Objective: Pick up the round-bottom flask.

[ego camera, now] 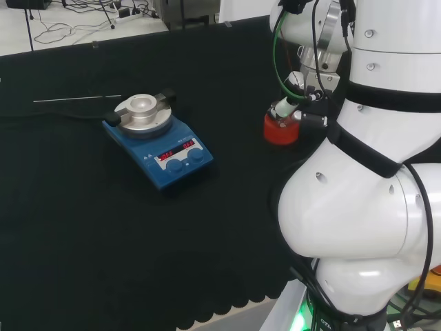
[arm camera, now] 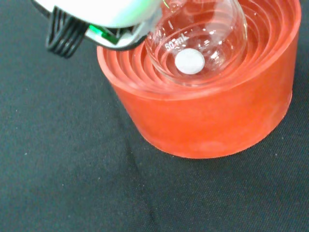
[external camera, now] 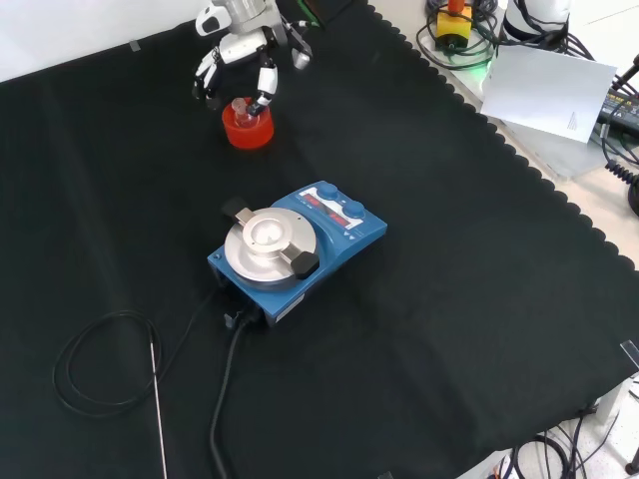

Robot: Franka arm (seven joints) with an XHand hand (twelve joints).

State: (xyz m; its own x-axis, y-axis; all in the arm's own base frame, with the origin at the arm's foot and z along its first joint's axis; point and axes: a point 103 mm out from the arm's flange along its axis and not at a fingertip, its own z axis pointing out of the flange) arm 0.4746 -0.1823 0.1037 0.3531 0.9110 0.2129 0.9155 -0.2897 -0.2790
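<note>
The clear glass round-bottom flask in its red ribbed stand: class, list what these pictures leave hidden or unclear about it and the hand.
- Head view: the clear glass round-bottom flask is too small to make out in the red ribbed stand.
- Front view: whether the black and white hand touches the flask is too small to tell.
- Wrist view: the flask's neck is hidden behind a blurred white part of the hand.

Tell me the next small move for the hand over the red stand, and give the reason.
Probably curl the fingers round the flask's neck. In the front view the hand sits right above the red ribbed stand, one finger reaching down to it. The wrist view shows the round-bottom flask resting in the stand, not lifted, so a grasp likely comes before any lift.
</note>
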